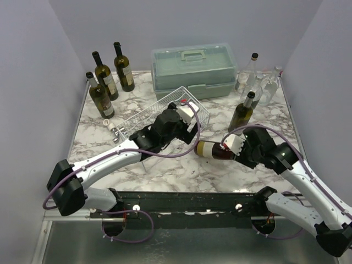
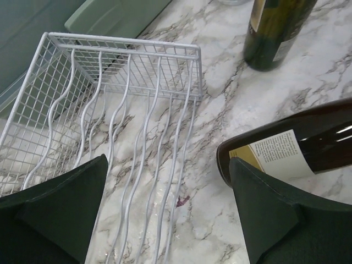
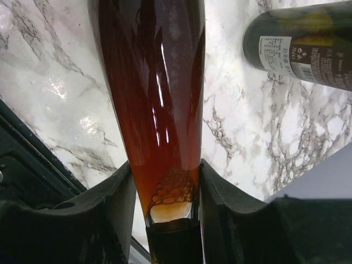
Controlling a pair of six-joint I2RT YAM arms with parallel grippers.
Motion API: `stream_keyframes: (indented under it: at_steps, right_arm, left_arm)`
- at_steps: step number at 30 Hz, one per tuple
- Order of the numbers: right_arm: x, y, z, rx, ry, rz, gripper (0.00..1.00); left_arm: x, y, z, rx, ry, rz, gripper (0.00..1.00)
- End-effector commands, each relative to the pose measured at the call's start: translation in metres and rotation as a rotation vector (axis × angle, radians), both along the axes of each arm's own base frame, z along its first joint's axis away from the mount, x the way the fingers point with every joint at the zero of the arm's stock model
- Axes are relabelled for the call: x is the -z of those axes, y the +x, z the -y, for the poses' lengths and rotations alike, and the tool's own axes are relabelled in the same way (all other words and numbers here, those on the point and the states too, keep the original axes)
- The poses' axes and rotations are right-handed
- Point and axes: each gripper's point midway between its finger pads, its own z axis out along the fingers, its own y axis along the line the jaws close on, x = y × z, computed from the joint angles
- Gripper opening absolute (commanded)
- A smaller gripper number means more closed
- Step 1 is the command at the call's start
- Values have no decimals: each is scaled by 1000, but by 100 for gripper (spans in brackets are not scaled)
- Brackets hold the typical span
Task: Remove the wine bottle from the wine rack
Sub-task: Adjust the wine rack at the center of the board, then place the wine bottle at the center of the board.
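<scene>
While the right gripper (image 3: 165, 187) clamps the wine bottle (image 1: 210, 149) by the neck, the left gripper (image 2: 168, 165) hangs wide open with nothing between its fingers.

Wine bottle: brown glass, cream label, lying on its side, off the wine rack (image 1: 146, 113) and just beside the rack's right end, base pointing toward the rack. Can't tell if it rests on the marble table (image 1: 165, 170) or hangs just above it. In the right wrist view both fingers press the glass from either side, jaws narrow around it.

Left wrist view: the dark fingers (image 2: 60, 209) are spread over the rack's near corner, white wavy wires below and between them. The bottle's base sits just beside the right finger; contact unclear.

Wine rack: white wire, on the table in front of the grey-green plastic case (image 1: 193, 69), no bottle in its grooves.

Also on the table:
- three dark green bottles (image 1: 104, 82), upright, back left
- clear bottles (image 1: 258, 77), upright, back right
- one dark bottle (image 1: 242, 113), upright, between the clear ones and the right gripper
</scene>
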Motion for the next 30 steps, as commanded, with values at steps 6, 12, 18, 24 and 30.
stream_keyframes:
  at_steps: [6, 12, 18, 24, 30]
  right_arm:
    - [-83, 33, -8, -82, 43, 296, 0]
    - [-85, 35, -1, -142, -45, 305, 0]
    - [-95, 39, 2, -233, -131, 330, 0]
    - [-104, 42, 5, -342, -232, 363, 0]
    - [-124, 46, 4, -464, -309, 441, 0]
  left_arm:
    - [-36, -60, 5, 226, -192, -64, 94]
    - [-44, -108, 24, 453, -332, -136, 94]
    - [-27, -137, 53, 611, -275, -91, 94]
    - [-1, -145, 90, 700, -204, 93, 94]
    - [16, -126, 114, 652, -230, 152, 97]
